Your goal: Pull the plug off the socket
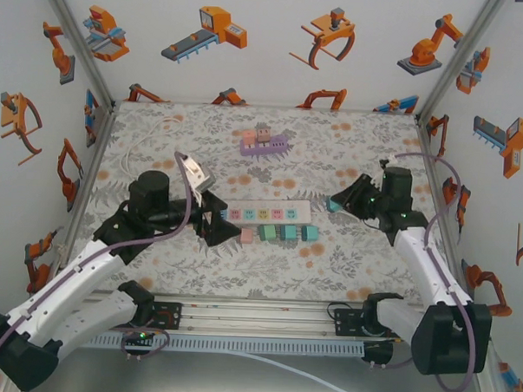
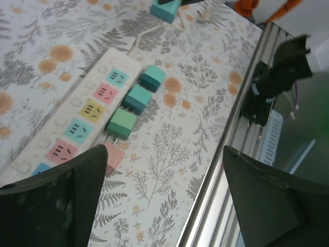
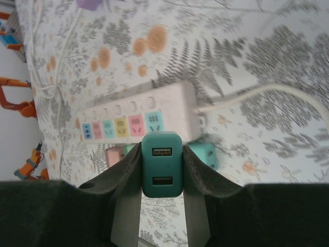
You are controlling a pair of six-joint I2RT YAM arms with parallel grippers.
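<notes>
Floral cloth covers the table point(image 1: 154, 261), and the strip point(image 1: 269, 212) lies across its centre with every socket bare. At the strip's 3 o'clock end the right gripper point(image 1: 335, 203) is clamped on the plug point(image 3: 162, 164), holding it clear of the sockets and near the cord point(image 3: 257, 98). At 9 o'clock the left gripper point(image 1: 213, 220) has its fingers spread wide and holds nothing, just beside the strip's end. Four loose plugs point(image 1: 288, 233) sit in a row along the strip's 6 o'clock side.

The pull itself looks done, so the risks lie in what follows. A careless release could drop the plug onto the cord or strip and send it bouncing. With nothing pinning the strip, a brush from either arm could slide it into the loose plugs.
</notes>
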